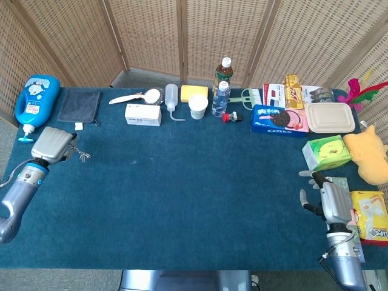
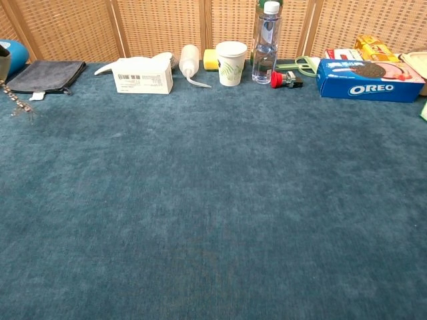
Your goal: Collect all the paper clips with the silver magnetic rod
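My left hand (image 1: pixel 53 145) is at the table's left side, gripping the silver magnetic rod (image 1: pixel 74 150), which sticks out to the right. A small cluster of paper clips (image 1: pixel 84 157) hangs from the rod's tip. In the chest view only the rod's end and the dangling paper clips (image 2: pixel 20 109) show at the far left edge. My right hand (image 1: pixel 329 199) rests near the right front of the table with fingers apart and nothing in it. No loose clips are visible on the blue cloth.
Along the back stand a grey pouch (image 1: pixel 79 107), a white box (image 1: pixel 143 114), a squeeze bottle (image 1: pixel 171 97), a paper cup (image 1: pixel 197 106), water bottles (image 1: pixel 220 96) and an Oreo box (image 1: pixel 279 119). A blue detergent bottle (image 1: pixel 36 100) lies far left. Snack packs and a tissue box (image 1: pixel 327 152) crowd the right edge.
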Tool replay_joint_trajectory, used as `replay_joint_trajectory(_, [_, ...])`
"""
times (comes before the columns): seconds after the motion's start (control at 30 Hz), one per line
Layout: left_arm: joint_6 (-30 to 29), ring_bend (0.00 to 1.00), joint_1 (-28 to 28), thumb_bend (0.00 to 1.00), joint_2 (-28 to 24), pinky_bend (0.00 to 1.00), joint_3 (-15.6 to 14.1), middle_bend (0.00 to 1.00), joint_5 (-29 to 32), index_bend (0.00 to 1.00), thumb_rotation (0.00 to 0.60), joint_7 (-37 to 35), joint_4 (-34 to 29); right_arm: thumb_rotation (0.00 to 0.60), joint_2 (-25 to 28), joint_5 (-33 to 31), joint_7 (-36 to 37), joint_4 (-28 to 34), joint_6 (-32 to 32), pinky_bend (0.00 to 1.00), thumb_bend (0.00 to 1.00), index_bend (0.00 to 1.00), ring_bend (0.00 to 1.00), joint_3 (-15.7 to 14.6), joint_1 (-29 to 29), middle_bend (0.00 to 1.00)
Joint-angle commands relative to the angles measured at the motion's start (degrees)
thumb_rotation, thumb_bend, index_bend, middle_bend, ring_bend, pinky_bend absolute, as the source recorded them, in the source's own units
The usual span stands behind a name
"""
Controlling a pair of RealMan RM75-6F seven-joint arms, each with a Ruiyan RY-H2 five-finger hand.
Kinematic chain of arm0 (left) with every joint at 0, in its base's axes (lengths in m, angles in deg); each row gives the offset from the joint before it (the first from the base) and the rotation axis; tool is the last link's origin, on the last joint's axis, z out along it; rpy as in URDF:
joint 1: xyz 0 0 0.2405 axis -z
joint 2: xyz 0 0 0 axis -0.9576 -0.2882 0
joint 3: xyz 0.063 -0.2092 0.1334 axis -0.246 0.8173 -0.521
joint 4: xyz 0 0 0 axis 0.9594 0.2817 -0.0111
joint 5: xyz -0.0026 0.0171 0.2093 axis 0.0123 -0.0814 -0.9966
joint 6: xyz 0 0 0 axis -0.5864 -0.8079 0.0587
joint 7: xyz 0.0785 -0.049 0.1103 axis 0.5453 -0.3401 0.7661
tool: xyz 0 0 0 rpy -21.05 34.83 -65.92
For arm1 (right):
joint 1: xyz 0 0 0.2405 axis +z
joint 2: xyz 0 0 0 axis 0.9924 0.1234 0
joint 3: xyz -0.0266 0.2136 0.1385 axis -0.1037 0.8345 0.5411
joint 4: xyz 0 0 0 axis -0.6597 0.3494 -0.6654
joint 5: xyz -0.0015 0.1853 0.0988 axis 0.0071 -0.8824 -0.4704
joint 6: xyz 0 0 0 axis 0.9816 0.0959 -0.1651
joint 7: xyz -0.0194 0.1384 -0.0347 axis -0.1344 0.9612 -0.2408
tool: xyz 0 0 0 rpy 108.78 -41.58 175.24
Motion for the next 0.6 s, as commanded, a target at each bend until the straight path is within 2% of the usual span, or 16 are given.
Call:
replay_joint_trajectory(0.03, [0.62, 0.78, 0.77, 0.68, 0.98, 0.73, 0.43, 0.73, 0.55, 0.67, 0.6, 0.26, 1.01, 0.6, -0.02, -0.2, 0.01, -0.14, -0.05, 0.4, 0.51, 0.32, 0.38, 0.0, -0.05, 0.36])
replay_joint_trajectory(0.3, [2.67, 0.64, 2.1, 0.66, 2.31, 0.73, 0.47, 0.59, 1.49, 0.4, 0.596, 0.45, 1.57, 0.6, 0.42, -0.91, 0.2, 0.13, -0.53, 0.4, 0.51, 0.31, 0.39, 0.25, 0.03, 0.36])
replay_joint_trajectory(0.37, [2.96, 0.61, 2.2, 0.66, 2.14, 0.72, 0.39, 0.55, 1.63, 0.34, 0.559, 0.51, 1.14, 0.6, 0.55, -0.99, 0.14, 0.22, -0.58, 0.4, 0.51, 0.31, 0.39, 0.3, 0.06, 0.36])
replay_joint_trajectory(0.4, [3.16, 0.6, 2.26, 0.65, 1.97, 0.7, 0.34, 0.53, 1.76, 0.32, 0.54, 0.53, 0.79, 0.6, 0.64, -1.05, 0.08, 0.29, -0.6, 0.4, 0.51, 0.31, 0.39, 0.34, 0.07, 0.36])
replay_joint_trajectory(0.5, [3.06, 0.53, 2.24, 0.65, 1.51, 0.57, 0.3, 0.46, 1.91, 0.28, 0.479, 0.53, 0.07, 0.6, 0.8, -1.06, 0.04, 0.45, -0.49, 0.4, 0.51, 0.31, 0.39, 0.42, 0.05, 0.35])
replay_joint_trajectory(0.6, [2.33, 0.43, 1.92, 0.65, 0.83, 0.46, 0.62, 0.37, 2.51, 0.26, 0.424, 0.65, -0.99, 0.6, 0.99, -1.5, -0.02, 0.62, -0.82, 0.4, 0.51, 0.3, 0.39, 0.4, 0.07, 0.35])
